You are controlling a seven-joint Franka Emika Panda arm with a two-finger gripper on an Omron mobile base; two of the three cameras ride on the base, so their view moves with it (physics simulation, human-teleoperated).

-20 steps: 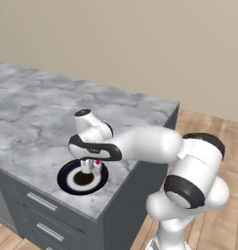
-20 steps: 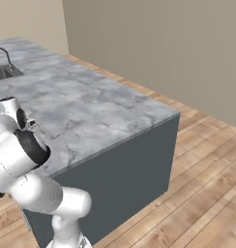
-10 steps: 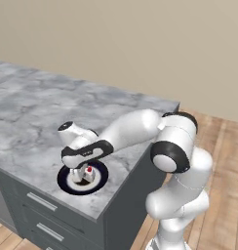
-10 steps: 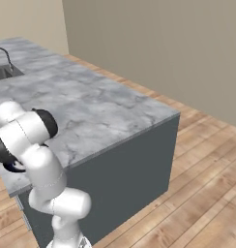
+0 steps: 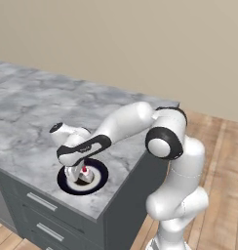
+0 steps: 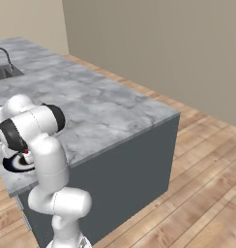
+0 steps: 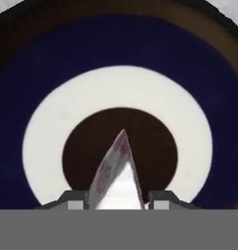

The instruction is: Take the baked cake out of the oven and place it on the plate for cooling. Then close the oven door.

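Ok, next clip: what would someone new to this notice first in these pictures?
First the white arm folded low over the near edge of the grey marble counter, its gripper just above the plate. In the hand view the navy rim and white ring frame a dark disc at the plate's centre. A pale wedge with a reddish edge rises between the fingertips; it looks to be the baked cake.

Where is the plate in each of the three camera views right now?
Left base view: the plate lies lower left, at the near edge of the marble counter, under the gripper.
Right base view: far left edge, at mid-height, partly behind the arm.
Hand view: seen from straight above, navy rim around a white ring.
Shared landmark: the brown disc at the plate's centre.
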